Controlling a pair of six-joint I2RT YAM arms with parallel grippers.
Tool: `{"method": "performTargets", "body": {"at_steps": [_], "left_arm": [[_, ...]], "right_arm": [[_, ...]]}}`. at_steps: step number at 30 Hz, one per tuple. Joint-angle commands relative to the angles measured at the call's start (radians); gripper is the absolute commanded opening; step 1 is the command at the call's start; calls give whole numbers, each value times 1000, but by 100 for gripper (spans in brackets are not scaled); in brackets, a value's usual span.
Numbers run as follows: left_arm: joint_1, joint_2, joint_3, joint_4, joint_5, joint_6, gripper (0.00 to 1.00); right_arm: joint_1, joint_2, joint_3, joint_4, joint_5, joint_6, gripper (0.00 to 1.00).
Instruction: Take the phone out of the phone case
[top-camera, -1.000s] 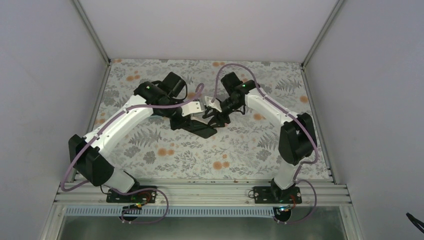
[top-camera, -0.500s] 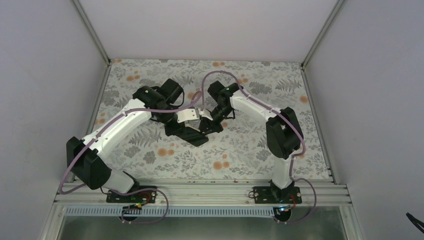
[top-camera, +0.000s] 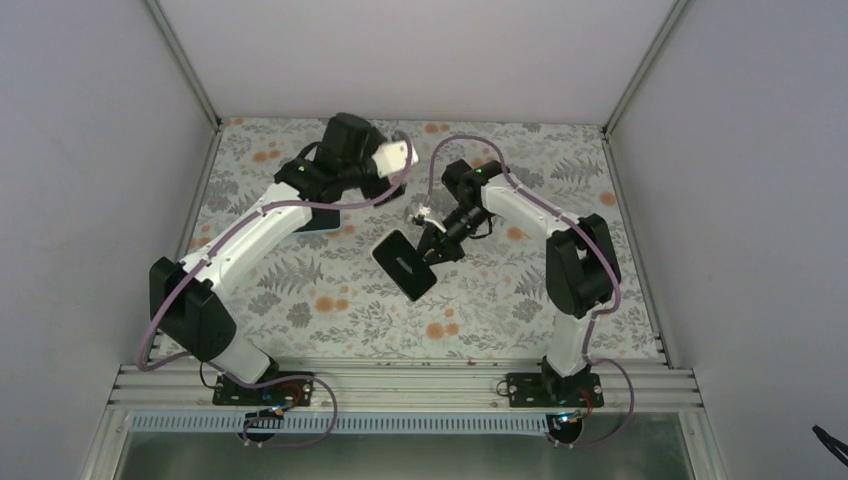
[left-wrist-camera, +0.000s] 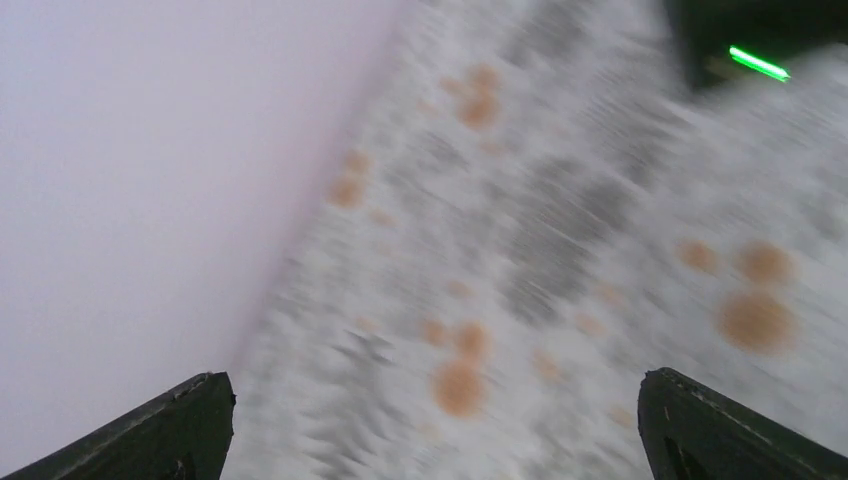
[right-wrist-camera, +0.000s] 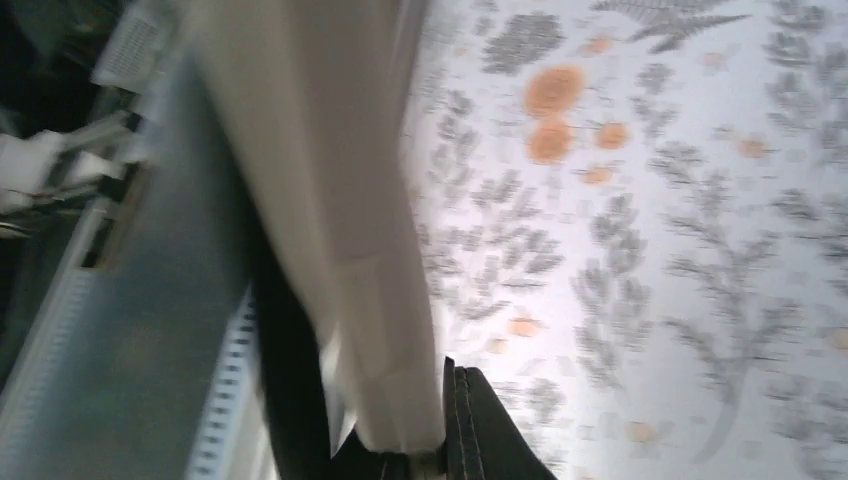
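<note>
left fingers (left-wrist-camera: 430, 425) released, spread wide above table (top-camera: 500, 300), right fingers (top-camera: 432, 246) clenched on black phone case (top-camera: 405, 265)

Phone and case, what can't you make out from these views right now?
- Top view: black slab in the right gripper is too small to tell phone from case.
- Top view: black flat thing with a light blue edge is partly hidden under the left arm.
- Left wrist: motion blur; the open left gripper, floral cloth, pale wall and a dark piece with a green light show.
- Right wrist: blurred; a pale shape near the lens blocks the left half; the grip is cut off below.
</note>
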Motion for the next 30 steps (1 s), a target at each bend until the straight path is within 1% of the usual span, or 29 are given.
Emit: {"method": "performTargets", "body": {"at_steps": [1,3,6,9,11,13,17,20,23,28,30], "left_arm": [[11,-4,101,362,-130,-6,100],[3,-16,112,343,-135,-32,100],[-54,-36,95,350,-208,-42,100],[-104,-59,56,393,-279,-33,100],[-117,-70,37,416,-315,-35,100],[-118,-85,9,455,-351,-44,100],[-132,-108,-72,551,-358,-25,100],[-151,-55,-107,600,-372,-3,100],[-171,-4,-181,702,-378,28,100],[-224,42,-335,919,-373,112,100],[-245,72,-365,986,-385,151,100]], "right_arm": [[-53,-81,2,-67,-196,-32,4],[-135,-51,33,-68,-223,16,3],[-201,1,89,-44,-238,87,4],[-255,47,134,43,-239,224,4],[-295,69,147,127,-241,354,4],[-331,97,163,199,-240,451,4],[-407,200,245,274,-286,607,4],[-433,263,305,289,-286,672,4],[-445,284,300,342,-292,737,4],[-470,340,298,336,-344,746,3],[-480,363,309,314,-366,736,4]]}}
